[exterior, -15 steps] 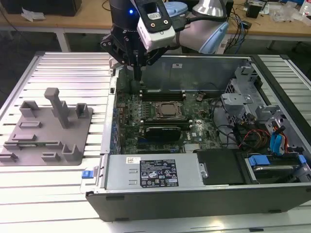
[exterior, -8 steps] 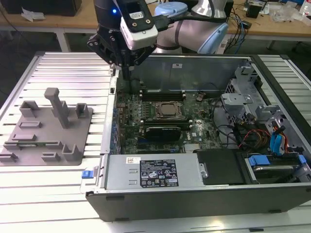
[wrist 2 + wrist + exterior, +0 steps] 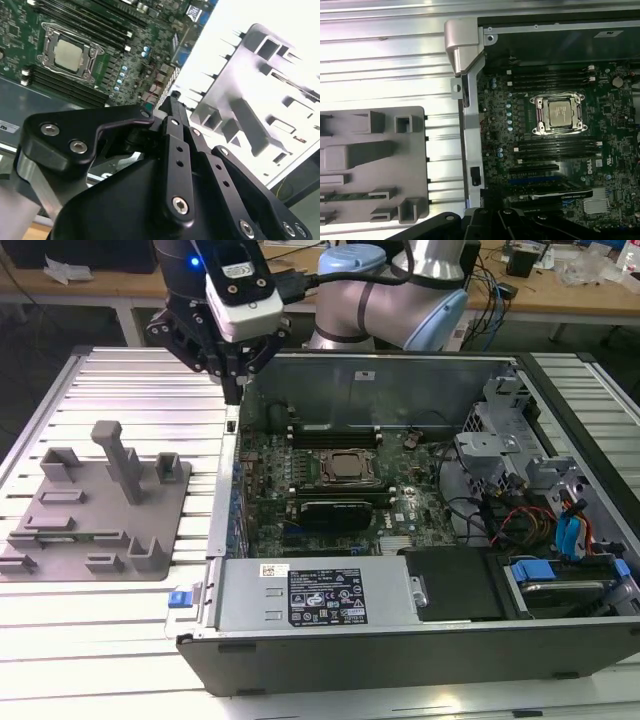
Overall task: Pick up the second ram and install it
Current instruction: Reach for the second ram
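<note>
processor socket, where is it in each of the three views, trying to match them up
Exterior view: processor socket in the middle of the open case, between two banks of memory slots.
Second wrist view: processor socket, flanked by the same slot banks.
First wrist view: processor socket, flanked by the same slot banks.
Shared landmark: grey fixture plate, lying outside the case wall.
</note>
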